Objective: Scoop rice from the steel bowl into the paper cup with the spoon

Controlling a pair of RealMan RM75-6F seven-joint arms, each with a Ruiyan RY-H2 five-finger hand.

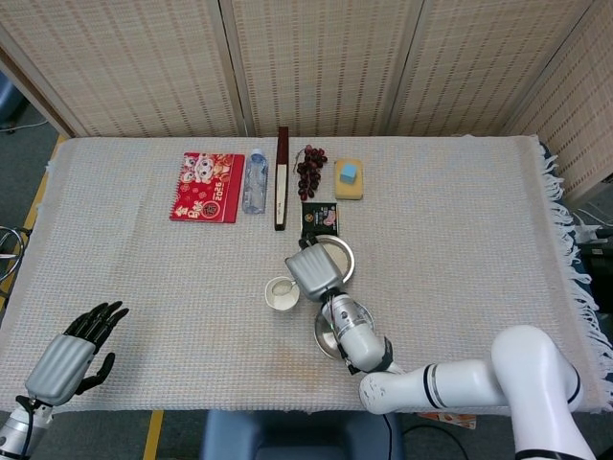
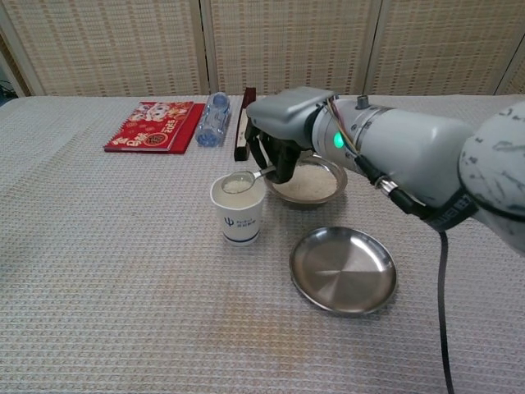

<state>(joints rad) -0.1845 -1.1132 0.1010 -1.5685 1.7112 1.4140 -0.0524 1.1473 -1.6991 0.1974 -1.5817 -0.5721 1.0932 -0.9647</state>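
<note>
The right hand point(image 2: 283, 131) pinches the handle of a small metal spoon point(image 2: 239, 182) and holds its bowl level right over the mouth of the white paper cup point(image 2: 239, 215). The spoon is kept flat so the rice heaped in it does not spill before it is over the cup, and a tip of the wrist looks like the next move. The cup stands upright just left of the round steel bowl point(image 2: 328, 184), close enough that the carry is short. How much rice is already in the cup cannot be told, as the spoon covers the opening. The steel bowl holds a pale bed of rice. Near and to the right of it, a shallow steel plate point(image 2: 343, 270) lies bare on the woven grey surface point(image 2: 123, 271). The left hand point(image 1: 67, 353) hovers spread at the near left corner, holding nothing.
</note>
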